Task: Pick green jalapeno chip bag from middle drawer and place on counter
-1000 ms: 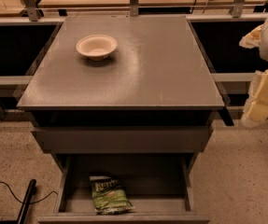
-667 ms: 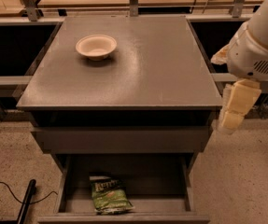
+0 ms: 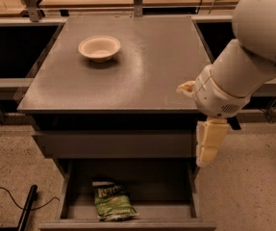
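Shifted left, cream gripper [image 3: 209, 146] hangs beside smooth counter [image 3: 128, 81].

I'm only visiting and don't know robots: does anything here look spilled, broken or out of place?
Nothing stands out. The green jalapeno chip bag lies flat in the open middle drawer, the bowl sits upright on the counter, and the gripper hangs just off the counter's front right corner.

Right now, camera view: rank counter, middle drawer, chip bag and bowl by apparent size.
1. counter
2. middle drawer, pulled open
3. green jalapeno chip bag and cream bowl: look about alike, so not ranked.
The claw hangs off the counter's front right corner.
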Controlling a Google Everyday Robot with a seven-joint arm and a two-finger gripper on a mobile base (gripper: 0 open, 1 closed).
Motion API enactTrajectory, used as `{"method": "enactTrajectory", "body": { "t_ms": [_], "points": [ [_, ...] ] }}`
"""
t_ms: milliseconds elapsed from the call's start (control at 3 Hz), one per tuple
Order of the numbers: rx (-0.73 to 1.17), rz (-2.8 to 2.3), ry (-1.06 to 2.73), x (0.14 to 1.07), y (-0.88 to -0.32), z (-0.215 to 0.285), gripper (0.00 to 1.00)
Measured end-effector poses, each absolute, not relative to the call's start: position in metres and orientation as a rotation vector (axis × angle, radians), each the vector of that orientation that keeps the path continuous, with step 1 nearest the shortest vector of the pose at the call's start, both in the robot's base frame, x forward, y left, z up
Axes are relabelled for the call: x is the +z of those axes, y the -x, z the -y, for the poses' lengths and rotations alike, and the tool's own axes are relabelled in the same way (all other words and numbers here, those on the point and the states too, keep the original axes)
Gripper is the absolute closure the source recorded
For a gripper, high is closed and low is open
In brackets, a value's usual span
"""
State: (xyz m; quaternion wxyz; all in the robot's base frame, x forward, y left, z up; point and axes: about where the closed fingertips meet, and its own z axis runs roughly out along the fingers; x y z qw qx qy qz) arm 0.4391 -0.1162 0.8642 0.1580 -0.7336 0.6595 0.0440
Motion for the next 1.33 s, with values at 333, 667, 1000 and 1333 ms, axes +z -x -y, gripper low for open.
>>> {"method": "enactTrajectory", "body": {
  "t_ms": [333,667,1000,1333],
  "points": [
    [0.108,-1.890,2.110,0.869,-0.440,0.115,0.00],
    [-0.096,-1.691,2.291,0.858,-0.445,0.089,0.00],
    [-0.416,-1.402,2.486,0.834,-0.455,0.087,0.00],
    [-0.520,-1.302,2.503,0.828,-0.469,0.087,0.00]
  ]
}}
